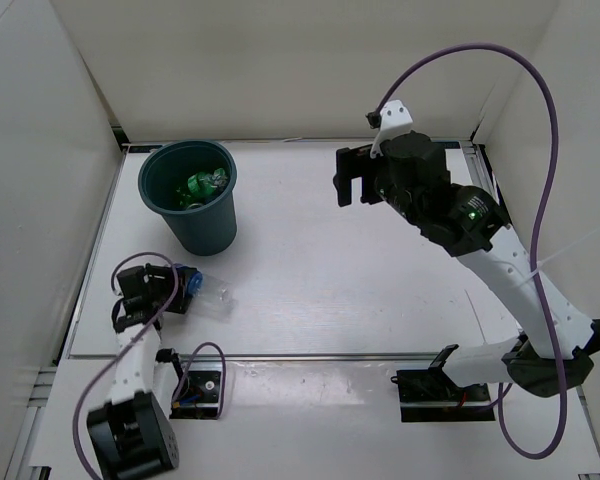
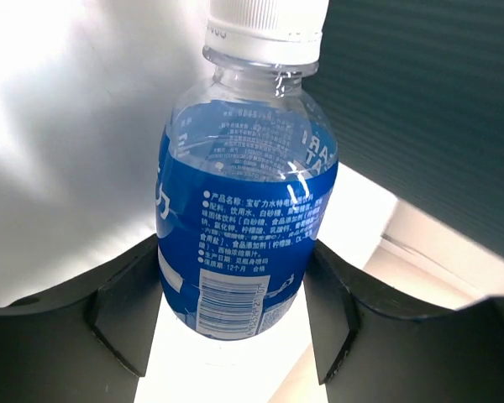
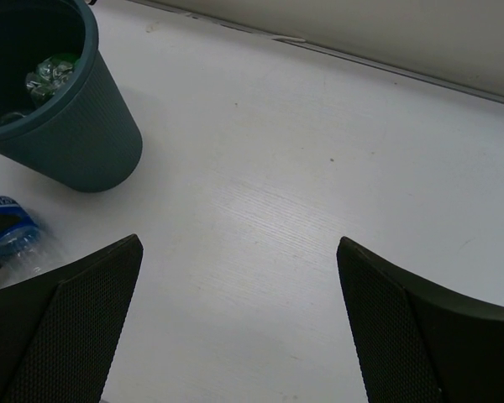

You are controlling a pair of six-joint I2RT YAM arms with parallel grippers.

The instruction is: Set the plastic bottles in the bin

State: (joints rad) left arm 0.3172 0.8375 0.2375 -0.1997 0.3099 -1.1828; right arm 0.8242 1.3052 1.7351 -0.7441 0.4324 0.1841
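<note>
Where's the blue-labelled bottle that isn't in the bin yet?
The blue-labelled bottle is just above the table at the left of the top view, just on the near side of the bin, gripped by the left pincer.

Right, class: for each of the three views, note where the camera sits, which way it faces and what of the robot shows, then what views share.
Top: above and behind the bases, looking down at the table and bin; left arm and right arm show.
Left wrist: low on the table, facing along the left jaws, shut on a bottle; bin wall behind.
Right wrist: raised, looking down across the table toward the bin; the open right jaws frame the bottom.
Shared: bin and bottle appear in all three.
</note>
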